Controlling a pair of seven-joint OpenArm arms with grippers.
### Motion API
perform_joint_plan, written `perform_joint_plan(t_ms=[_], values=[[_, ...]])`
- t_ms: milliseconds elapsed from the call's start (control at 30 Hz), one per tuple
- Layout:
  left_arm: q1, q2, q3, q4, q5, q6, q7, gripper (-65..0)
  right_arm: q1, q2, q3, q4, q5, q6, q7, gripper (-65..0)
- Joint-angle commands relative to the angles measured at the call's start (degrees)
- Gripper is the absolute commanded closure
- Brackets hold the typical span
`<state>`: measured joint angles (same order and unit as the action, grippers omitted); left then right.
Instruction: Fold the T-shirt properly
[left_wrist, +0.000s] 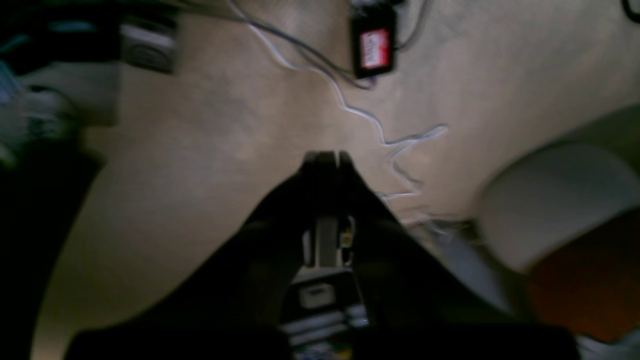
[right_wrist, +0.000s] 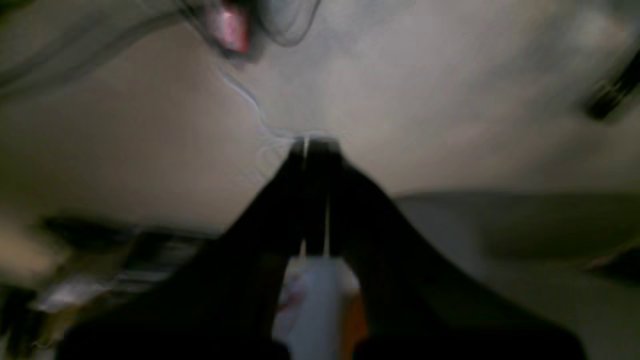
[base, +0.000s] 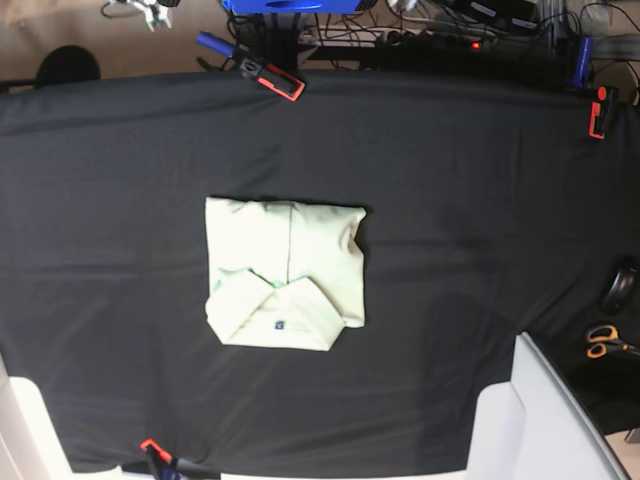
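Base view shows the T-shirt (base: 285, 272) folded on the black cloth (base: 450, 180) (both arms' jaws clenched, empty).

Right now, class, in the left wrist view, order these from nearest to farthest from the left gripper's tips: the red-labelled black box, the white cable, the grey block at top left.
1. White cable, just right of the shut left gripper.
2. Red-labelled black box, above, slightly right.
3. Grey block, far upper left.
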<state>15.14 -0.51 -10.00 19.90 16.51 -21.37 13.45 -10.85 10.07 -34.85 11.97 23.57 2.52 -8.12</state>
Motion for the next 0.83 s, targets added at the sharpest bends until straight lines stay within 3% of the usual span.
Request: perform_joint_plan(t_ms=[0, 67, 167, 300, 400, 500, 800], values=[[-1.29, -0.85, 0.02, -3.77, -0.12, -0.39, -1.01, 0.0, 1.4, 0.18, -2.82, -4.71, -0.23, -0.37, 3.77, 0.0], [-4.72, -0.76, 0.02, -9.66, 0.23, -0.31, -6.2, 0.0, 3.51, 0.09, -6.34, -10.6, -0.23, -0.37, 12.38, 0.0], [-7.09, -0.67, 0.02, -10.71, 0.23, 2.16, -8.05, 0.0, 3.6, 0.53, -9.5, -10.34, -0.32, -0.37, 21.35, 0.0], [-8.41, -0.76, 0.11, -10.71, 0.23, 5.5, -11.91, 0.0, 3.69, 0.79, -11.52, -10.78, -0.23, -0.81, 29.44, 0.0], [-8.32, -1.2, 0.11, -10.8, 0.32, 5.5, -19.3, 0.0, 3.78, 0.53, -11.7, -10.78, -0.23, -0.81, 29.44, 0.0], [-8.06, -1.82, 0.11, -11.07, 0.32, 5.5, -23.26, 0.0, 3.78, 0.53, -11.7, -10.78, -0.23, -0.81, 29.44, 0.0], [-8.5, -1.64, 0.11, -11.07, 0.23, 5.5, -23.87, 0.0, 3.51, 0.7, -11.79, -10.87, -0.23, -0.81, 29.44, 0.0]])
